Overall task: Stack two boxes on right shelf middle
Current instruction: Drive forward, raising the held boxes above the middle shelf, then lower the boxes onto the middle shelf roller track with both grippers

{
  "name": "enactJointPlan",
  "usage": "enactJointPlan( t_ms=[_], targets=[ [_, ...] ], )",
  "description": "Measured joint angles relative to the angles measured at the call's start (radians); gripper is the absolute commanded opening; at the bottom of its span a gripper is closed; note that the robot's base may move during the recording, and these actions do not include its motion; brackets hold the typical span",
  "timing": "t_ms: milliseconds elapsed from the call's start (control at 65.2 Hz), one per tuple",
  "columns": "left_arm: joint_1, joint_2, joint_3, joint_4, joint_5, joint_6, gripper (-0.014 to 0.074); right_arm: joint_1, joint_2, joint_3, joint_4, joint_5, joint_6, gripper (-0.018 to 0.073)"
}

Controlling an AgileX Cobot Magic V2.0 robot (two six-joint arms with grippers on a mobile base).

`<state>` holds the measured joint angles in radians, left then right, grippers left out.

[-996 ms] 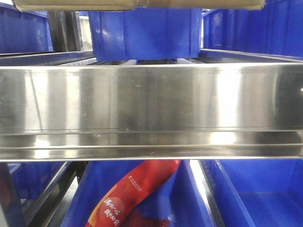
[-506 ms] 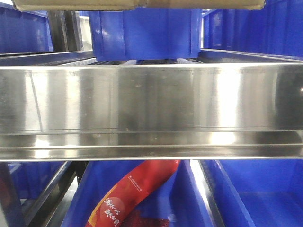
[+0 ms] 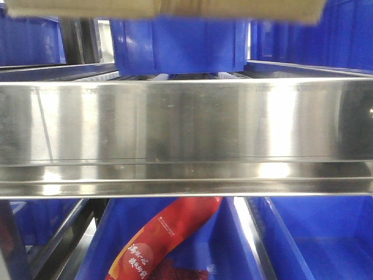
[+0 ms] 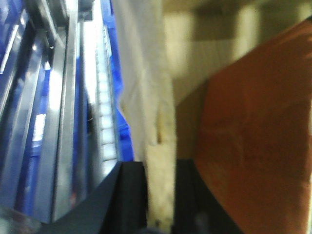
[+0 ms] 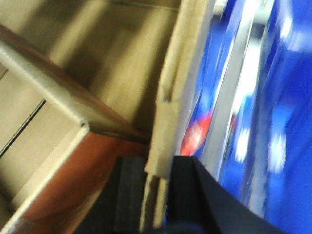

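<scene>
One box (image 3: 163,8) is in play, a tan corrugated carton held open-topped between both arms: the left gripper (image 4: 161,195) has its two black fingers (image 4: 129,195) closed on one cardboard wall, one finger inside and one outside, and the right gripper (image 5: 157,195) pinches the opposite wall in the same way. Both wrist views are blurred, yet they show the carton's folded inner flaps and a reddish-brown sheet inside. In the front view only the carton's blurred underside shows, along the top edge of the picture, hanging above the shelf (image 3: 186,122), whose broad mirror-like steel front rail spans the full width. Below that rail, two blue bins (image 3: 315,233) sit side by side on the lower level; the left one holds a dark-red crinkled item and, above it, a red packet (image 3: 163,239) printed with pale script too small to read. Behind the rail, at least three more blue bins (image 3: 180,44) stand on the roller level, the middle one directly beneath the carton.
</scene>
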<state>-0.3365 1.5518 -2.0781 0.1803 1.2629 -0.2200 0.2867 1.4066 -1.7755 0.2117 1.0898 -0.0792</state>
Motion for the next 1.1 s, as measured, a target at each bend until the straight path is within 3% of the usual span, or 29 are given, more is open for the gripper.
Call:
enactJointPlan(
  t_ms=[245,337,445,552,659,690,797,889,981,1104],
  targets=[
    [0.000,0.088,0.023,0.017,0.014,0.011,-0.0110,0.000,0.101,0.004,0.000,0.051,0.012,-0.0149],
    [0.000,0.106,0.023,0.021,0.014,0.011,-0.0062,0.000,0.119,0.004,0.000,0.051,0.012,-0.0076],
    [0.000,0.111,0.025,0.023,0.014,0.013,0.0100,0.000,0.129,0.004,0.000,0.050,0.012,0.0139],
    [0.000,0.111,0.025,0.034,-0.004,0.017,0.0355,0.000,0.129,0.004,-0.002,0.048,0.010,0.0416],
    [0.000,0.107,0.021,0.055,-0.021,0.017,0.0601,-0.004,0.129,-0.004,-0.011,0.048,0.010,0.0576],
    [0.000,0.105,0.022,0.055,-0.024,0.017,0.0626,-0.004,0.129,-0.010,-0.014,0.050,0.010,0.0570],
    [0.000,0.091,0.021,0.055,-0.026,0.017,0.0549,-0.004,0.129,-0.044,-0.017,0.087,0.010,0.0540],
    [0.000,0.061,0.021,0.046,-0.028,0.017,0.0475,-0.004,0.118,-0.069,-0.018,0.109,0.010,0.0442],
    [0.000,0.011,0.021,0.036,-0.028,0.017,0.0359,-0.004,0.076,-0.078,-0.020,0.115,0.010,0.0250],
    [0.000,-0.068,0.019,0.018,-0.030,0.019,0.0127,-0.004,0.000,-0.078,-0.021,0.117,0.010,-0.0046]
  ],
)
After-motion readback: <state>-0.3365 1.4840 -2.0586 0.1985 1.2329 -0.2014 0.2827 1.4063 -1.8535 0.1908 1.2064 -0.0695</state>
